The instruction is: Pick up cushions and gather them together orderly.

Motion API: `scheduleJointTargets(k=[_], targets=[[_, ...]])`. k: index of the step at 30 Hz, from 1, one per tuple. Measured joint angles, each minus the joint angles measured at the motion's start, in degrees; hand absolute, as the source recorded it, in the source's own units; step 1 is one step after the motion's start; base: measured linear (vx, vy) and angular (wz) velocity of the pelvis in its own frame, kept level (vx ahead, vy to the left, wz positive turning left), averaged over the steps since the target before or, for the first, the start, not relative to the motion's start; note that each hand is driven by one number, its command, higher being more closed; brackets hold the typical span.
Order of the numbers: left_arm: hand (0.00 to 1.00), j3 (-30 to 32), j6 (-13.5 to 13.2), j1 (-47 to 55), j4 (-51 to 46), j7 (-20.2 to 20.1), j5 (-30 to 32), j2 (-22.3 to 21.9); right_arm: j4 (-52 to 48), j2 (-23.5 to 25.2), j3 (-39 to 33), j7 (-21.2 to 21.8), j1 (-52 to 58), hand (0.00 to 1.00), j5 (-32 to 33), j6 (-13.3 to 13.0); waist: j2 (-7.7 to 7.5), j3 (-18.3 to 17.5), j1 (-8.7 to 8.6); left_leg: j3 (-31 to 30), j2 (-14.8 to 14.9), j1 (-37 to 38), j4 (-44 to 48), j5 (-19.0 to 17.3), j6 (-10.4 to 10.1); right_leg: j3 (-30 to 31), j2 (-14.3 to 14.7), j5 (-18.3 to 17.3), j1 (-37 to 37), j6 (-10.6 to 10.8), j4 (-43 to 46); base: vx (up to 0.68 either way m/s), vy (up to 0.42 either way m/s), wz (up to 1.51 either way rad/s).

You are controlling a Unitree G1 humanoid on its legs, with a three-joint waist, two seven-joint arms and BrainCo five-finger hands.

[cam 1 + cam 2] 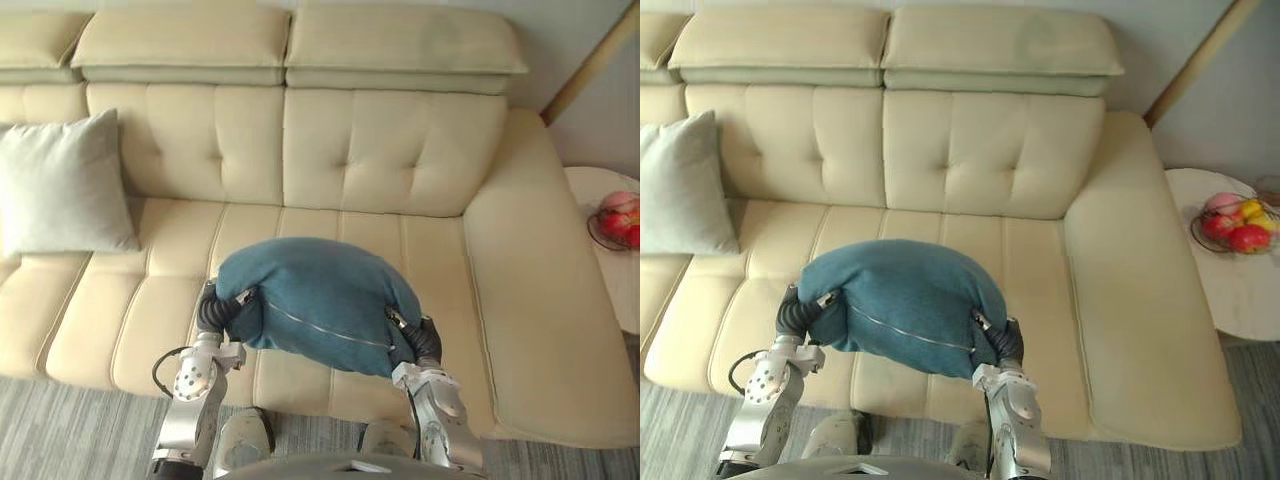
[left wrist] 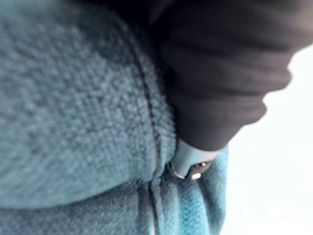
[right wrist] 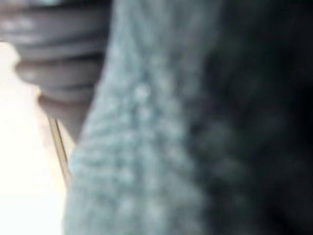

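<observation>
Fingers (image 2: 188, 164) of the left hand (image 1: 216, 312) are mostly buried in the fabric of the blue cushion (image 1: 315, 295), with one silver piece showing against the weave. I cannot tell whether they curl round it or press flat. The right hand (image 1: 426, 340) meets the opposite end the same way, and its grip is just as hidden. The blue cushion sits between the two hands, bulging upward, with a zip seam running across the side that faces the camera. It is over the front part of the seat of the cream tufted sofa (image 1: 400, 150); whether it touches the seat cannot be told. Grey striped carpet (image 1: 80, 430) runs along the sofa's front. A pale cushion (image 1: 60, 185) leans on the backrest towards the robot's left, well apart from the blue one. Past the sofa's right arm stands a round white side table (image 1: 1240, 290) bearing a wire bowl (image 1: 1196, 232) of fruit (image 1: 1248, 238).
</observation>
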Motion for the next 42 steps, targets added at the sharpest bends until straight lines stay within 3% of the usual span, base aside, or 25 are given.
scheduleJointTargets(k=[3, 9, 11, 14, 17, 20, 22, 26, 27, 28, 33, 37, 40, 42], targets=[[1.00, -1.36, 0.20, -0.60, 0.39, -0.55, 0.02, 0.78, 0.13, -0.31, -0.53, -0.10, -0.11, 1.00, -1.74, 0.13, -0.10, -0.37, -1.64, 1.69, -0.25, 0.85, -1.33, 0.27, 0.16, 1.82, 0.03, 1.71, -0.21, 0.02, -2.09, 0.01, 0.032, -0.33], [1.00, -2.91, 0.19, -8.35, 2.96, 1.35, 0.11, 2.38, 0.35, -2.31, -0.21, -1.38, -5.39, 1.00, -2.26, 0.12, -0.24, -0.49, -2.35, 3.57, -0.66, 1.87, -4.89, 2.34, 0.24, 4.31, 0.20, 3.30, -2.13, -0.28, -2.91, -0.06, 0.011, -0.19], [1.00, -3.42, 0.04, -18.05, 7.75, 4.83, 0.06, 4.27, 3.60, -4.00, 0.94, -4.80, -15.12, 1.00, -3.57, -0.10, -0.16, -0.08, -2.45, 3.79, -1.07, -0.86, -6.61, 4.72, 0.69, 4.86, 0.19, 5.07, -5.71, -0.33, -3.13, -0.19, 0.014, -0.06], [1.00, -3.79, -0.14, -36.22, 15.07, 10.90, -0.09, 8.54, 7.71, -6.60, 2.34, -11.57, -34.40, 1.00, -5.59, -0.15, -0.12, 4.69, -2.54, 3.31, -1.06, -5.64, -5.54, 6.75, 1.52, 5.12, 0.19, 7.80, -9.88, -0.41, -3.05, -0.23, 0.013, 0.04], [1.00, -4.05, -0.47, -57.28, 23.27, 14.90, -1.09, 14.70, 12.19, -10.78, 0.96, -17.80, -57.12, 1.00, -6.82, -0.22, -0.10, 8.51, -2.36, 2.32, -1.04, -12.13, -4.95, 8.94, 1.67, 4.88, 0.22, 10.01, -15.83, -0.76, -2.70, -0.25, -0.006, 0.12], [1.00, -4.07, -1.93, -70.50, 27.69, 17.78, -1.13, 18.10, 13.37, -13.02, -0.52, -22.69, -71.22, 1.00, -8.83, -0.93, -0.04, 11.58, -2.02, 1.93, -1.39, -13.79, -7.58, 11.58, 1.93, 4.53, 0.25, 11.28, -18.23, -0.73, -3.11, -0.18, -0.034, 0.09], [1.00, -3.40, -3.27, -76.29, 30.07, 18.59, -1.10, 18.42, 13.73, -13.10, -1.85, -24.91, -75.72, 1.00, -9.45, -2.64, -0.04, 11.66, -2.20, 1.03, -1.58, -14.61, -9.51, 13.42, 2.30, 3.67, 0.31, 11.80, -19.38, -0.39, -3.06, -0.09, -0.042, 0.17], [1.00, -2.81, -4.35, -87.88, 36.06, 19.64, -1.04, 19.28, 18.20, -13.04, -3.07, -30.01, -85.25, 1.00, -12.40, -3.37, 0.04, 11.72, -2.16, 0.84, -2.08, -15.99, -12.74, 15.55, 2.55, 2.91, 0.17, 11.94, -21.87, -0.39, -2.95, -0.02, -0.033, 0.07], [1.00, -2.66, -4.36, -88.50, 36.37, 19.67, -1.01, 19.27, 18.33, -13.04, -3.07, -30.50, -85.69, 0.00, -13.21, -3.32, 0.07, 11.73, -2.09, 0.84, -2.10, -16.03, -13.02, 15.67, 2.56, 2.81, 0.16, 11.94, -22.01, -0.39, -2.95, -0.01, -0.031, 0.02], [0.00, -2.50, -4.37, -89.26, 36.68, 19.91, -0.99, 19.32, 18.33, -13.02, -2.94, -31.57, -86.29, 0.00, -14.62, -3.24, 0.07, 11.73, -1.89, 0.83, -2.10, -16.21, -13.33, 15.73, 2.53, 2.59, 0.17, 11.94, -22.35, -0.38, -2.95, 0.00, 0.000, 0.00], [0.00, -2.28, -4.49, -89.96, 36.95, 21.49, -1.03, 19.39, 18.37, -13.04, -2.70, -34.66, -88.32, 0.00, -20.21, -1.96, 0.30, 11.90, -1.09, 0.48, -2.08, -18.14, -13.87, 15.94, 2.46, 1.69, 0.15, 11.92, -24.11, -0.40, -2.91, 0.01, -0.009, 0.04], [0.00, -1.80, -4.51, -93.92, 38.94, 21.92, -0.93, 18.99, 21.29, -14.00, -2.89, -36.52, -91.59, 0.00, -20.21, -0.68, 0.51, 13.31, -0.98, -0.47, -1.97, -20.00, -13.87, 16.74, 2.40, 0.56, 0.09, 11.76, -25.96, -0.49, -1.56, -0.01, 0.013, 0.11], [0.00, -2.35, -4.49, -96.48, 42.35, 21.69, 0.22, 18.30, 25.01, -15.81, -3.53, -36.27, -92.67, 0.00, -18.23, -0.83, 0.97, 13.84, -0.76, -0.73, -1.97, -21.78, -13.92, 17.44, 2.37, -0.14, -0.11, 11.47, -27.72, -0.52, -0.55, -0.04, 0.022, 0.09], [0.00, -3.24, -4.45, -96.93, 43.95, 19.79, 0.37, 17.96, 29.17, -17.53, -4.41, -34.59, -92.79, 0.00, -13.57, -0.82, 1.03, 13.88, -0.84, -0.96, -1.77, -23.81, -13.96, 18.14, 2.32, -0.79, -0.06, 11.17, -29.87, -0.79, 0.60, -0.07, 0.021, 0.11]])
